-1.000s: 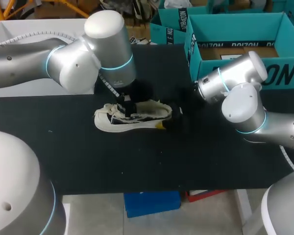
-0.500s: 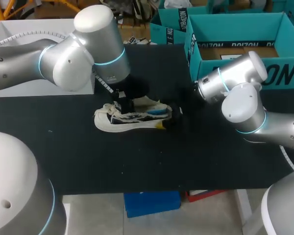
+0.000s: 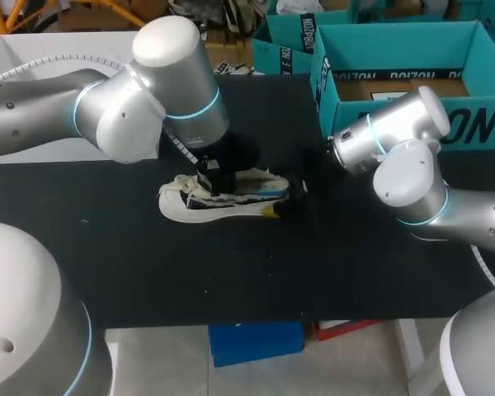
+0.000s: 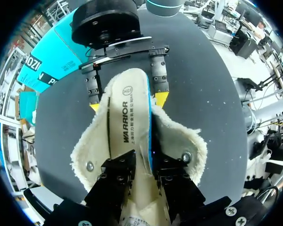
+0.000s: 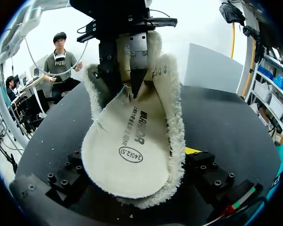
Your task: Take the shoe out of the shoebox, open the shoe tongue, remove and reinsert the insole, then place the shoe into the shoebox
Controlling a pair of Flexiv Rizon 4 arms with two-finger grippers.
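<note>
Over the shoe (image 3: 231, 200), left hand (image 3: 209, 181) steeply downward, seemingly on the insole (image 4: 129, 117).

The table (image 3: 256, 264) is black & flat, w/ a dull top & a straight front edge. Up close in the left wrist view, the top looks dark grey w/ lots of tiny pale specks (image 4: 211, 100) on it. 1 big white box (image 3: 33, 54) sits at the table's back left corner & the light makes it look very bright.
</note>
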